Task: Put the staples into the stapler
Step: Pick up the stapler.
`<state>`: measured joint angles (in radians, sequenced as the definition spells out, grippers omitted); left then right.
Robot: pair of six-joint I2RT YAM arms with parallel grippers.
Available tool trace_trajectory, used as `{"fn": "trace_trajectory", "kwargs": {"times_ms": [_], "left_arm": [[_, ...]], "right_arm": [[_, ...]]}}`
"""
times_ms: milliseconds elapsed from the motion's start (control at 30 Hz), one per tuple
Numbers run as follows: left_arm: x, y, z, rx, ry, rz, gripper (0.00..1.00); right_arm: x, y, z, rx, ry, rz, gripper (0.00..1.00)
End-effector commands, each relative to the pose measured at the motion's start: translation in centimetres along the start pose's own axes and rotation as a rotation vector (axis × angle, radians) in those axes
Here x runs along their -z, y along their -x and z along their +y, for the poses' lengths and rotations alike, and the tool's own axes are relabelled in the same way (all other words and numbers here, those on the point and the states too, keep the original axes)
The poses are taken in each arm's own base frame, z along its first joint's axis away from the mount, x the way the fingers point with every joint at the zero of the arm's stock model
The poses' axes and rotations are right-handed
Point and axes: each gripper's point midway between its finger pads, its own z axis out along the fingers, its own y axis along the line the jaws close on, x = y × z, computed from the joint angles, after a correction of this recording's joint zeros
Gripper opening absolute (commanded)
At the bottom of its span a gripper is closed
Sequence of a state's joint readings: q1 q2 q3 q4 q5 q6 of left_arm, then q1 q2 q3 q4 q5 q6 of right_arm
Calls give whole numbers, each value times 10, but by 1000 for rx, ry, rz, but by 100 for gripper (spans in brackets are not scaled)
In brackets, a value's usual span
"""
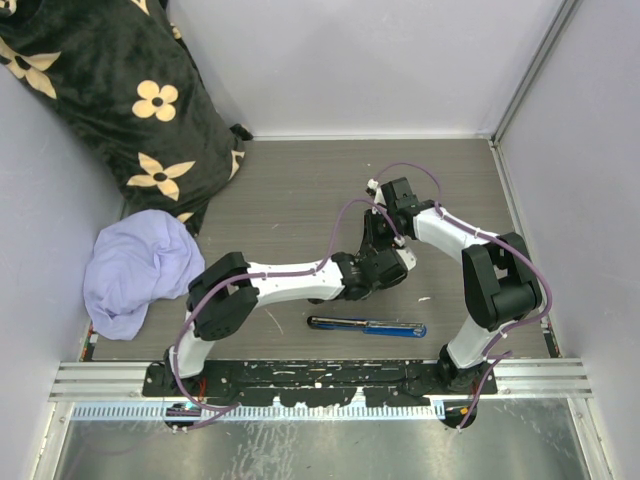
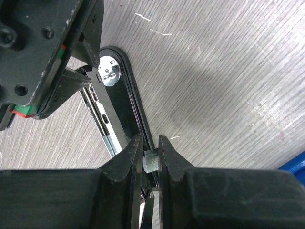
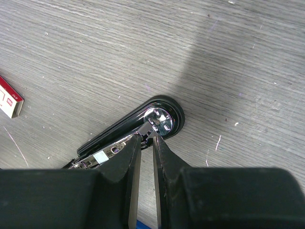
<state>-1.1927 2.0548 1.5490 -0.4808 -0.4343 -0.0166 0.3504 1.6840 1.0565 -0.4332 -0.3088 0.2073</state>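
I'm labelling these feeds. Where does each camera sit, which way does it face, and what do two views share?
Top external: above and behind the bases, looking down on the table; the left arm and right arm both show.
Left wrist: on the left arm, looking down past the left claw, which pinches a staple strip by the open black stapler.
Right wrist: on the right arm, looking down past the right claw at that stapler and the staples box.
Shared: both wrist views show the stapler's round metal plate.
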Motion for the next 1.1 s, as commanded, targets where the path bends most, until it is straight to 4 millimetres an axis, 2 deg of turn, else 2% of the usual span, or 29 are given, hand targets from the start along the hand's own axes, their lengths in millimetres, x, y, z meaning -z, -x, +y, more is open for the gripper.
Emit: {"fn": "trace_trajectory", "kwargs": {"times_ms": [0,300,467,667,800,900,1067], "left_arm": [[47,70,34,158,-2,-228,16],[89,83,64,329,-124,-320,17],[105,79,80,394,-157,-341,17],[115,71,98,457,-172,-343,18],[117,53,129,537,-147,-318,18],[106,24,155,643,-146,-261,19],[82,-20,168,731,-142,-170,18]], "right_arm": [[-9,-47,-22,9,-91,161,20],[-9,-45,-22,10,-88,160,20],[-10,-46,-22,9,-88,162,20],[-10,-46,-22,9,-88,165,20],[-9,-46,-22,10,-90,161,20],[-9,-46,-22,11,-89,160,20],[-9,-46,-22,10,-89,162,20]]}}
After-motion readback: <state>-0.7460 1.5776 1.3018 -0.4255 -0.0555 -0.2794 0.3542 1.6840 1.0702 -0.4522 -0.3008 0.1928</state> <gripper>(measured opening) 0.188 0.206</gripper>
